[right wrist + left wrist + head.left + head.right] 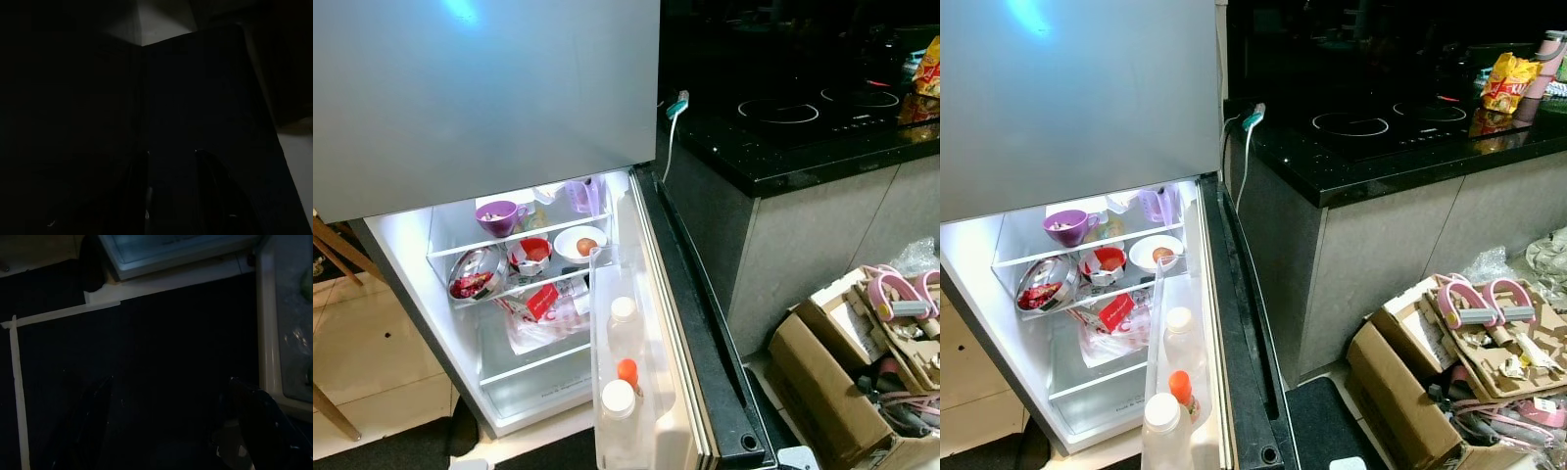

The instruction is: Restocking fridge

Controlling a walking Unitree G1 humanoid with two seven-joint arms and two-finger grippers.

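Kitchen corner with a black worktop (822, 147) on the right carrying a hob, and the fridge (509, 323) on the left with its lower door (651, 323) swung wide open toward the camera. So the fridge's opening faces out at the robot, and the door's long edge runs from the hinge near the worktop down toward the bottom of the head views. Inside on the glass shelves I count one purple cup (499, 216), one white bowl (579, 243) with something brownish in it, one metal bowl (477, 273) with red stuff, one small red and white tub (530, 255), and a clear pitcher (582, 195) at the back. Below that, one plastic bag (546, 311) with a red packet in it lies slumped on the next shelf. The door rack holds three upright bottles in a row: two with white caps (623, 323) (617, 416) and one small bottle with an orange cap (627, 372) between them. On the floor to the right, open cardboard boxes (842, 372) full of junk, with pink hoops on top. A yellow snack bag (1508, 83) sits at the far end of the worktop. Left pincer (171, 431) hangs low over a dark mat by the fridge's bottom corner, fingers well apart. Right pincer (171, 191) is in deep shade, fingers close with a narrow gap; can't tell if it's properly closed.
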